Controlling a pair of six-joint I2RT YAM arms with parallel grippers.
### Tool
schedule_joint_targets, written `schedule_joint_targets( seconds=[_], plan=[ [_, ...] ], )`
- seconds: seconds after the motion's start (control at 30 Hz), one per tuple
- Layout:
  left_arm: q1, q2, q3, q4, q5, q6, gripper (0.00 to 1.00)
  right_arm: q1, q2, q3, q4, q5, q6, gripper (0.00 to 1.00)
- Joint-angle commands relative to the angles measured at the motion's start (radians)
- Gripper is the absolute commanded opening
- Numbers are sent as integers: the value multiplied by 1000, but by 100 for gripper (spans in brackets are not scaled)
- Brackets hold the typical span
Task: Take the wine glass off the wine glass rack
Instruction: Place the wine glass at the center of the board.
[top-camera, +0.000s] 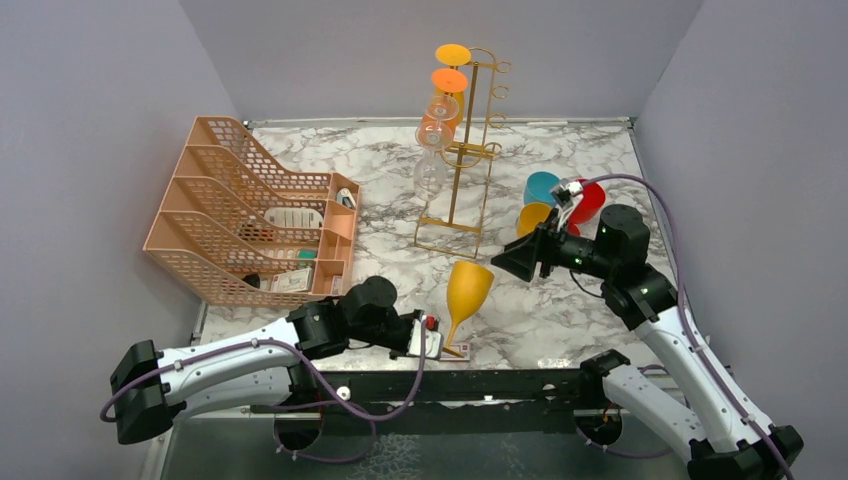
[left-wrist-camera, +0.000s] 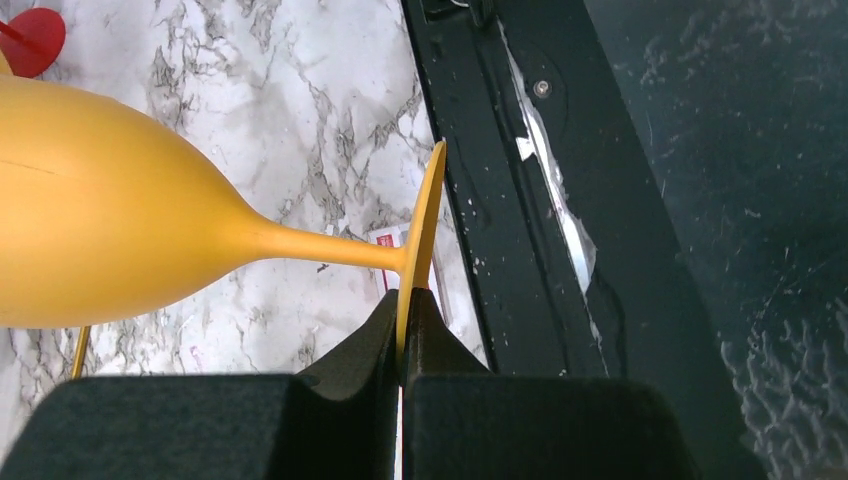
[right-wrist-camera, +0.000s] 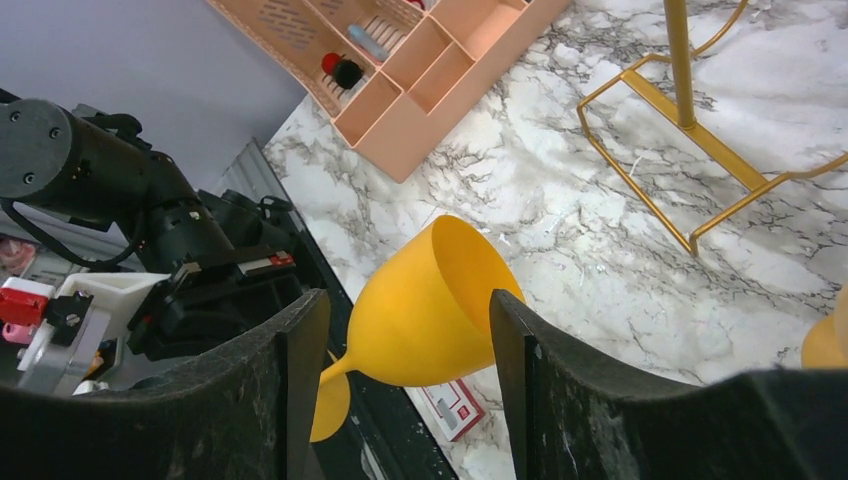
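The gold wire wine glass rack (top-camera: 468, 160) stands at the back middle of the marble table. Two orange-footed glasses and two clear glasses (top-camera: 432, 170) hang upside down on its left side. A yellow wine glass (top-camera: 469, 288) is off the rack, upright near the table's front edge. My left gripper (top-camera: 446, 347) is shut on the rim of its foot (left-wrist-camera: 420, 235); its bowl (left-wrist-camera: 90, 240) shows at the left of the left wrist view. My right gripper (top-camera: 512, 259) is open and empty just right of the bowl. In the right wrist view the glass (right-wrist-camera: 430, 305) shows between the spread fingers (right-wrist-camera: 300, 370).
A peach mesh tray organiser (top-camera: 250, 215) with small items sits at the left. Blue (top-camera: 541, 186), red (top-camera: 590, 200) and yellow (top-camera: 533, 215) cups stand behind my right gripper. A small red-and-white card (right-wrist-camera: 455, 410) lies by the black front rail (left-wrist-camera: 520, 250). The rack's base frame (right-wrist-camera: 690, 150) is near.
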Motion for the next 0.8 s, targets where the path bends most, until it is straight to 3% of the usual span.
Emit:
schedule_joint_targets(
  seconds=[0.0, 0.2, 0.4, 0.47, 0.77],
  plan=[
    [0, -36, -19, -61, 49, 171, 0, 2, 40, -3, 28, -66, 11, 63],
    [0, -123, -116, 52, 20, 177, 0, 3, 165, 17, 33, -206, 52, 64],
    [-1, -126, -114, 47, 31, 177, 0, 17, 281, 4, 142, -396, 147, 63],
    [0, -131, -115, 45, 38, 175, 0, 43, 321, 7, 139, -385, 148, 62],
    [-1, -154, -127, 27, 0, 168, 0, 113, 416, 10, 142, -416, 124, 42]
  ],
)
